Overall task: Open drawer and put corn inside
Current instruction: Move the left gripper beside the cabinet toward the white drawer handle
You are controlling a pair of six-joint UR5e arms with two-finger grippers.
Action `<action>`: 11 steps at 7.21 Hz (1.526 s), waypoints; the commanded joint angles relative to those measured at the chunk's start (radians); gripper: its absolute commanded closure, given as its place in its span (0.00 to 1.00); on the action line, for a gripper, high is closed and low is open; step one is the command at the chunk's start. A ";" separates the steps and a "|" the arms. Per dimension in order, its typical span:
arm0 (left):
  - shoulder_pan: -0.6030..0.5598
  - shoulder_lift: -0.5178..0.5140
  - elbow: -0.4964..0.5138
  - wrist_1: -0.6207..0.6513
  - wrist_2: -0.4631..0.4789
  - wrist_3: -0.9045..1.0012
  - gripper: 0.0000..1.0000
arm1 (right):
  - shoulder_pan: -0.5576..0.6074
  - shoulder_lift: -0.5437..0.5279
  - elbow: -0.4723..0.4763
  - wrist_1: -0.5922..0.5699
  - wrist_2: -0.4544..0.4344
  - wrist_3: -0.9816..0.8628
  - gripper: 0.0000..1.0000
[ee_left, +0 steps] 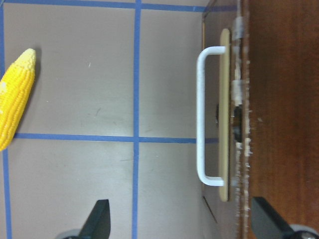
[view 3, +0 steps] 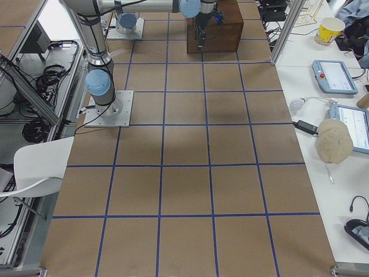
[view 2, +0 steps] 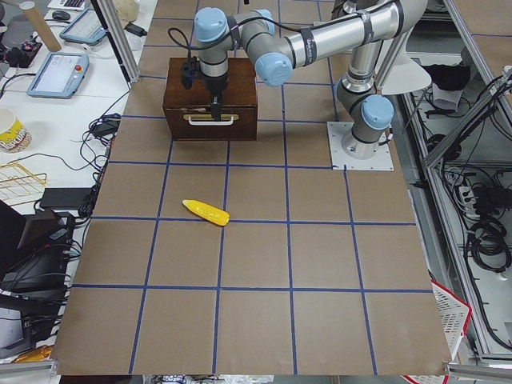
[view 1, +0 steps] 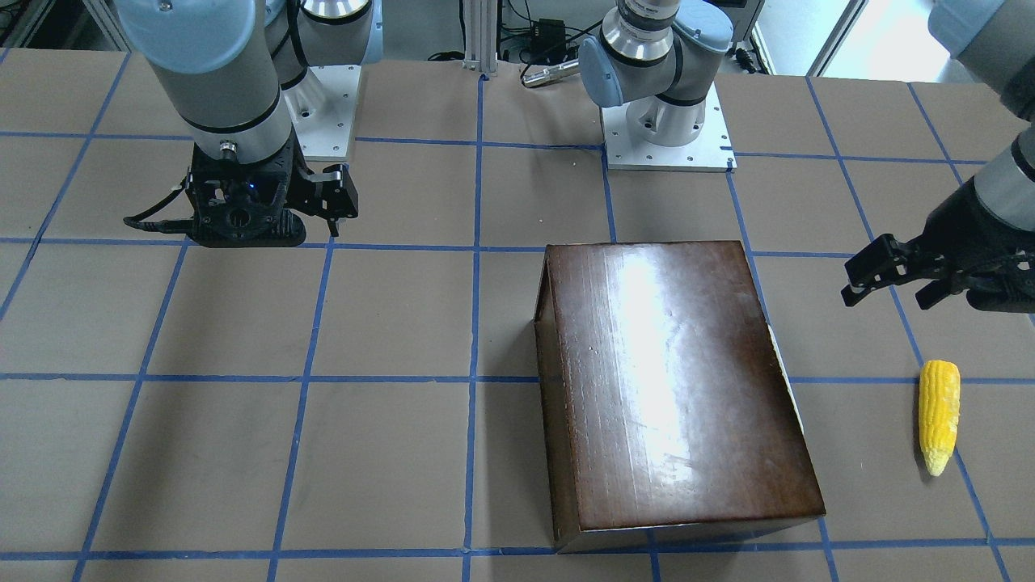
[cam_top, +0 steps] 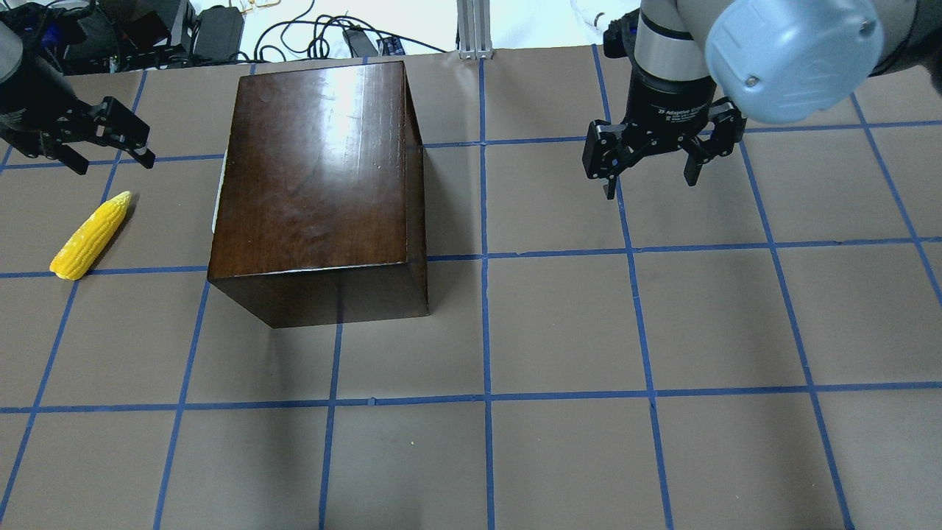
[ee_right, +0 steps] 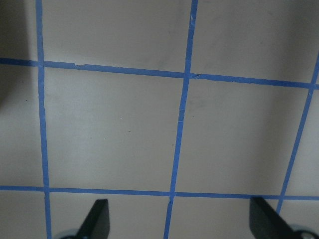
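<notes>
A: How is the left gripper (view 1: 885,297)?
B: Jaws wide, holding nothing. The shut drawer (ee_left: 226,114) lies ahead between them, and the corn (cam_top: 90,235) lies outside one finger.
A: And the right gripper (cam_top: 650,184)?
B: Wide too, above the table (cam_top: 559,324).

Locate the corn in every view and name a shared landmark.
Front-facing: corn at right edge, lower half.
Overhead: corn at left edge, mid-height.
Exterior left: corn left of centre, nearer than the box.
Exterior right: not visible.
Left wrist: corn at left edge.
Right wrist: not in it.
Landmark: the dark-brown box; corn lies off its handle side.
</notes>
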 commanded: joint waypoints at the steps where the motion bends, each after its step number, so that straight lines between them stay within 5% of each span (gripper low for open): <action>1: 0.068 -0.060 -0.007 0.002 -0.070 0.154 0.00 | 0.000 0.000 0.000 0.000 0.000 0.000 0.00; 11: 0.053 -0.180 -0.054 0.081 -0.297 0.053 0.00 | 0.000 0.000 0.000 0.000 0.000 0.000 0.00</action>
